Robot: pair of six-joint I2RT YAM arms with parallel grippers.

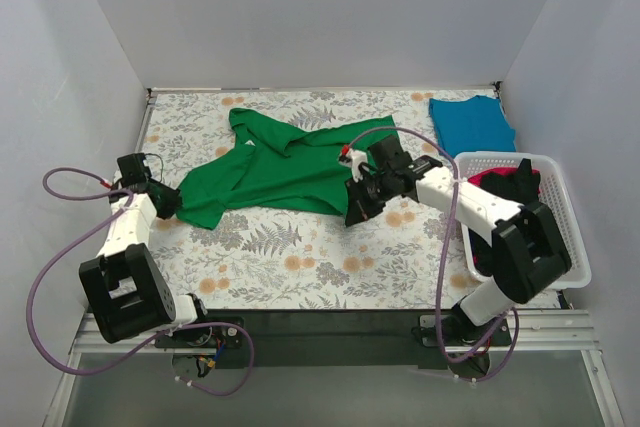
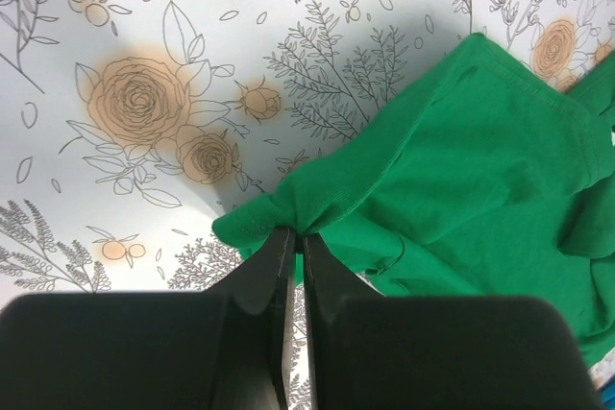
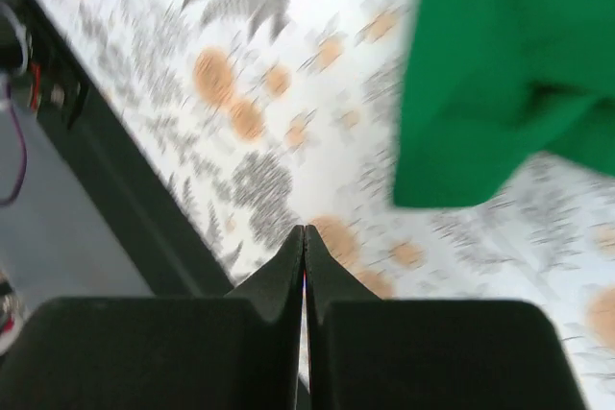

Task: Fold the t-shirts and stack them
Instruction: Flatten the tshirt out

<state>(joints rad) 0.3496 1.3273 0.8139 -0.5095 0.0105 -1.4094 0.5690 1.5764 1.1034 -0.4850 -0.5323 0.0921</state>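
Teal-blue t-shirt (image 1: 472, 124) folded at the surface's far right corner. Green t-shirt (image 1: 290, 172) lies crumpled, left tool (image 2: 293, 232) pinching its edge, right tool (image 3: 304, 229) closed and empty. More t-shirts (image 1: 505, 185) in white basket (image 1: 572, 247).

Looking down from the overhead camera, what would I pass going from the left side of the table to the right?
First the left gripper, shut on the edge of the green t-shirt → the green t-shirt, spread across the middle → the teal-blue t-shirt at the far edge → the white basket.
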